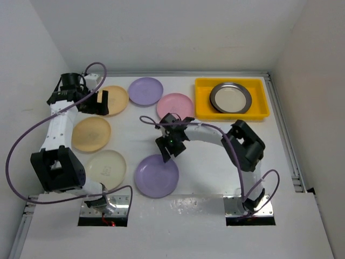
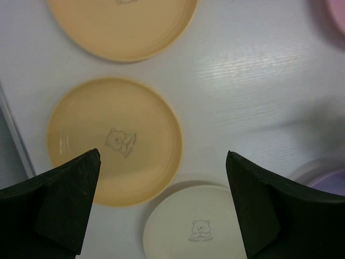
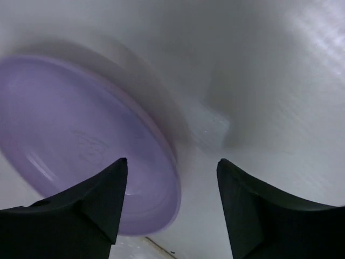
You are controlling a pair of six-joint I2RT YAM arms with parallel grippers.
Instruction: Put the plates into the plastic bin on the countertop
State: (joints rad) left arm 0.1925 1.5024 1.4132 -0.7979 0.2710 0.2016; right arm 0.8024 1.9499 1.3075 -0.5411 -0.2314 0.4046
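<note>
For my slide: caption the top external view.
Right gripper open above the near lilac plate; one grey plate in the yellow bin, six other plates on the countertop.

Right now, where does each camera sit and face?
Top external: above and behind the robot, looking down on the countertop; left arm and right arm show.
Left wrist: on the left arm, facing down at a yellow plate and cream plate; left tool shows.
Right wrist: low, angled at the near lilac plate; right tool shows.
Shared: top view also shows that lilac plate.
</note>
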